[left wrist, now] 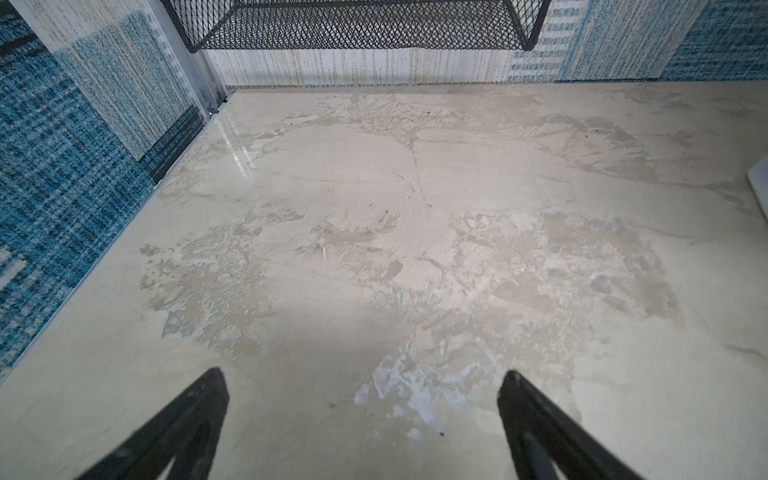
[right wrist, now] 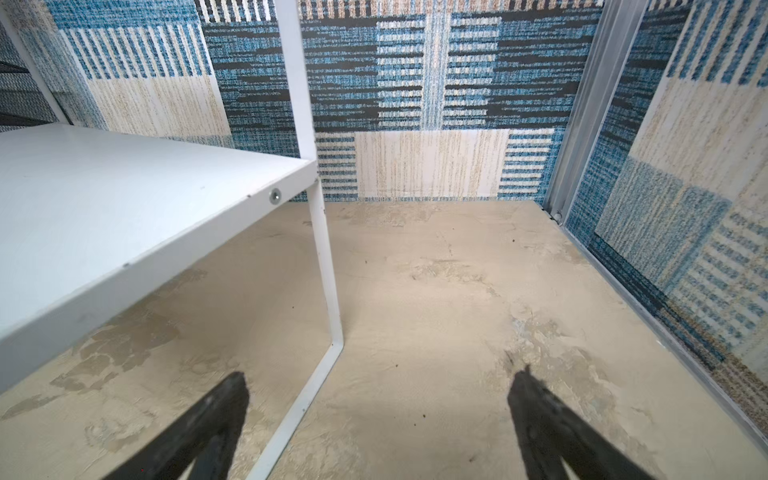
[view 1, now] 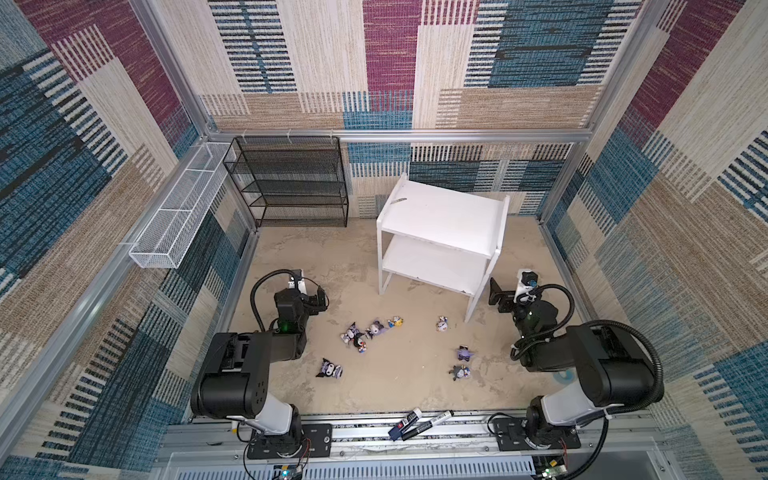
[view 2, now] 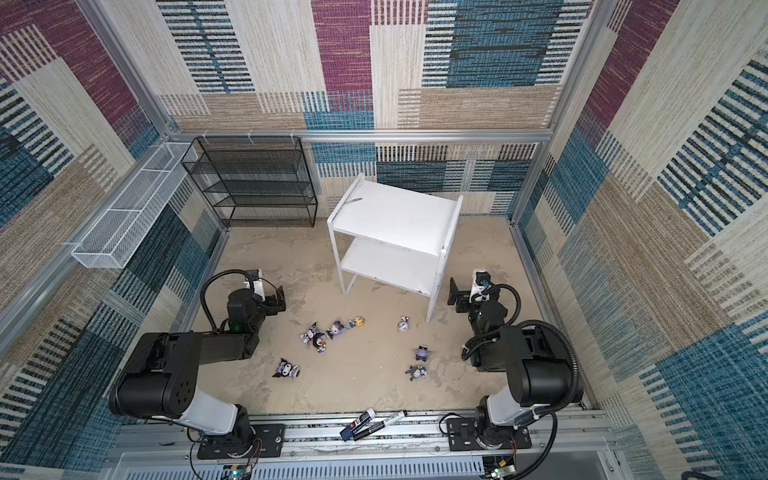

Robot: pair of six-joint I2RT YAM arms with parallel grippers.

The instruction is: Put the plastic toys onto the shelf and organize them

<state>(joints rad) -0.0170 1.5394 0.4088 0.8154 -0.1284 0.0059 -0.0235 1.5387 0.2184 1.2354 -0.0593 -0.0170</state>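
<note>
Several plastic toys lie scattered on the beige floor in both top views: a cluster in the middle, a black-hooded one nearer the front, and a lilac-hooded one to the right. The shelf stands white and bare behind them; its lower board shows in the right wrist view. My left gripper hangs open over bare floor, left of the toys. My right gripper is open beside the shelf's front right leg. Neither holds anything.
A black wire-mesh rack hangs on the back wall at the left. A long white wire basket hangs on the left wall. Marker pens lie on the front rail. Patterned walls enclose the floor.
</note>
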